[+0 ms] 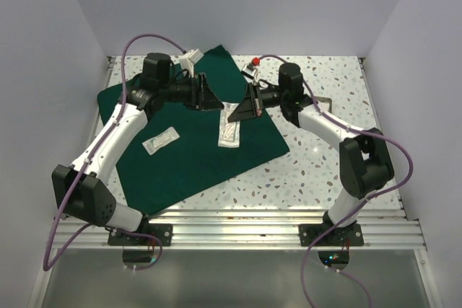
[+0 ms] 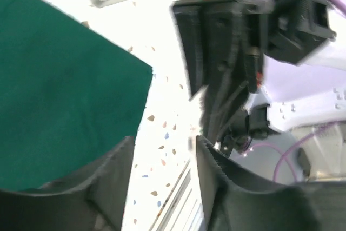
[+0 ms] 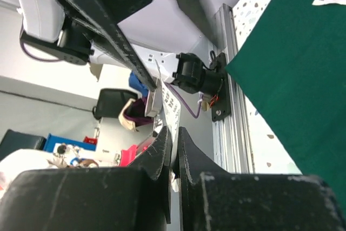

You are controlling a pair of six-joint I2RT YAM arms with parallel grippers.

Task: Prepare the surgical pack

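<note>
Left gripper [image 2: 162, 152] fingers at the bottom edge, spread apart, gap bare. Green drape [image 2: 59, 79] fills the left, its corner pointing right on the white speckled table [image 2: 162, 112]. Right gripper [image 2: 211, 117] black, close, blurred, facing the camera. Purple cable [image 2: 286, 160] lower right.

Matt green cloth drape [image 1: 189, 165], papery white packet [image 1: 229, 135] (speckled table [image 1: 317, 171] glossy).

Two arms, same build: left arm [image 1: 108, 142] & right arm [image 1: 328, 124], white shells on the long links, blocky black joints. A purple cable [image 1: 137, 41] loops off each, strapped along the white. Both left gripper [image 1: 219, 103] & right gripper [image 1: 232, 113] matte black, wedge-shaped; fingers [image 3: 154, 179] ribbed, edges scuffed grey. Black base plates [image 1: 141, 234], approx. rectangular.
</note>
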